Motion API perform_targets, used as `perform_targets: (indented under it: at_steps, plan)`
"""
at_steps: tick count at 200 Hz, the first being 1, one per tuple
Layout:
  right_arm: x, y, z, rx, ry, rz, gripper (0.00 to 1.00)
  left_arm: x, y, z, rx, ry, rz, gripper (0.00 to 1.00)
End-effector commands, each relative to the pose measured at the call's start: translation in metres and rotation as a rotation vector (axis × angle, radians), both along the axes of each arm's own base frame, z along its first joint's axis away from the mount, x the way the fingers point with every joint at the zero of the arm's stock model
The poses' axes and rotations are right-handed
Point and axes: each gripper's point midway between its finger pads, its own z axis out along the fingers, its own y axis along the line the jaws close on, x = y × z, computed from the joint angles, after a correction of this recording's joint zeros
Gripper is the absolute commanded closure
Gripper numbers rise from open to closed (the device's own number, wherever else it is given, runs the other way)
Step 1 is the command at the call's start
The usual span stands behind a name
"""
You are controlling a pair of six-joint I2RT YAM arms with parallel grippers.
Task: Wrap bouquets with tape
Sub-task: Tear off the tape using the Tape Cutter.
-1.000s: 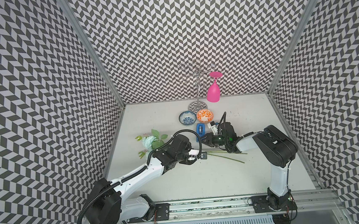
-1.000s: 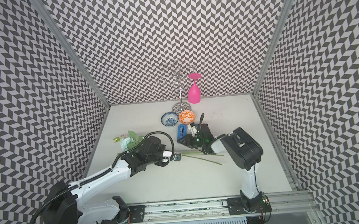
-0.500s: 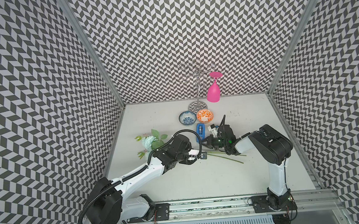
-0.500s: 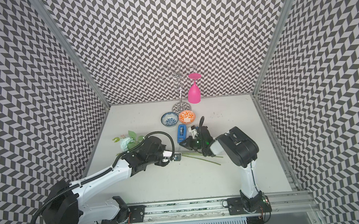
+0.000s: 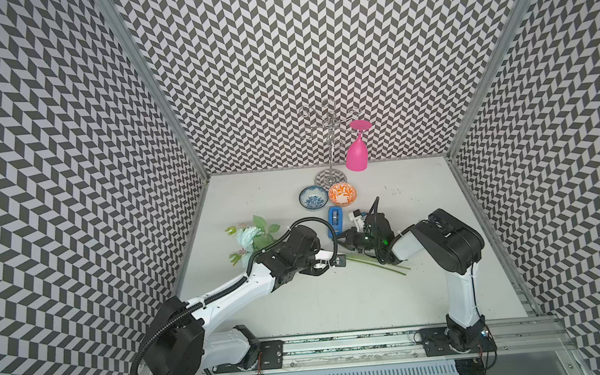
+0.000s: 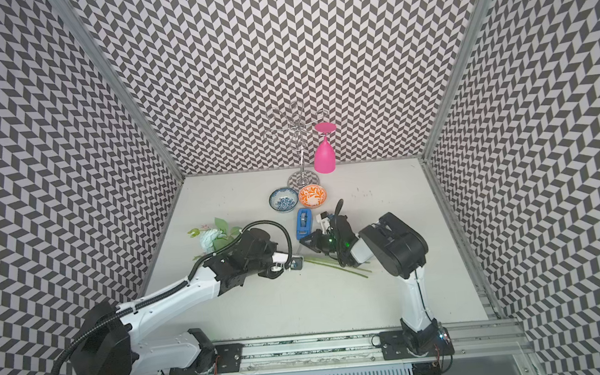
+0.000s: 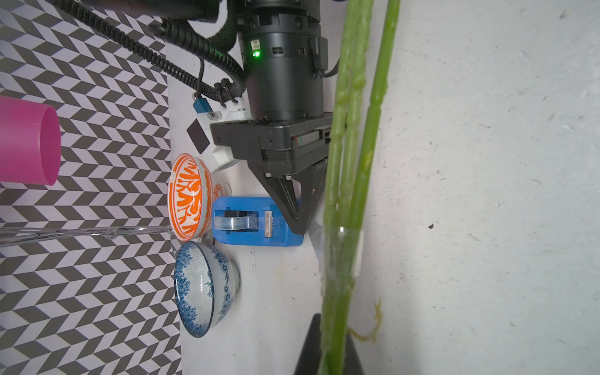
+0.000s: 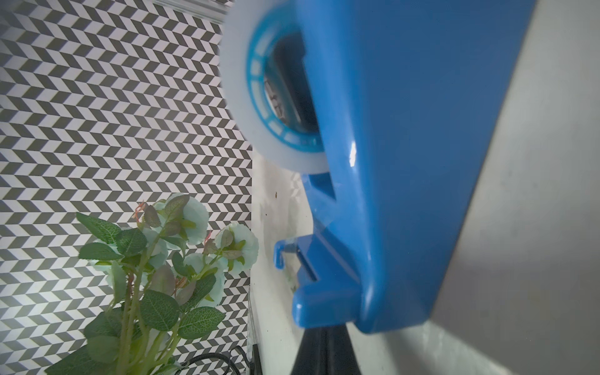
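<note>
Bouquets across mid tabletop, blooms left, stems right, clamped between left fingers. Tape flat just near of orange bowl, far of stems. Right fingers pressed together at tape's near end, just beside stems. Clear strip around stems; whether pinched, cannot tell.

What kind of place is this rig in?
Likely a lab robot test cell: chevron-patterned walls box in a white table, the left arm and right arm mount on a base rail, and staged props include tape and a bouquet.
</note>
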Motion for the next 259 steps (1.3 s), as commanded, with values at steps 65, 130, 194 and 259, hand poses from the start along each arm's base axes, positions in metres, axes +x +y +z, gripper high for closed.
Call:
perform_targets:
  at_steps: [65, 130, 194, 259]
  plan:
    - [-0.053, -0.01, -0.065, -0.072, 0.229, 0.016, 1.0, 0.015, -0.003, 0.02, -0.045, -0.08, 0.031, 1.0]
    - [-0.024, -0.022, -0.004, -0.102, 0.03, 0.054, 0.59, 0.029, 0.005, 0.037, -0.067, -0.152, 0.084, 1.0]
    - [0.016, -0.077, 0.072, -0.21, -0.208, 0.015, 0.4, 0.05, 0.013, 0.069, -0.113, -0.128, 0.177, 1.0]
    - [0.053, -0.173, 0.133, -0.296, -0.359, -0.186, 0.33, 0.055, 0.013, 0.081, -0.141, -0.058, 0.194, 1.0]
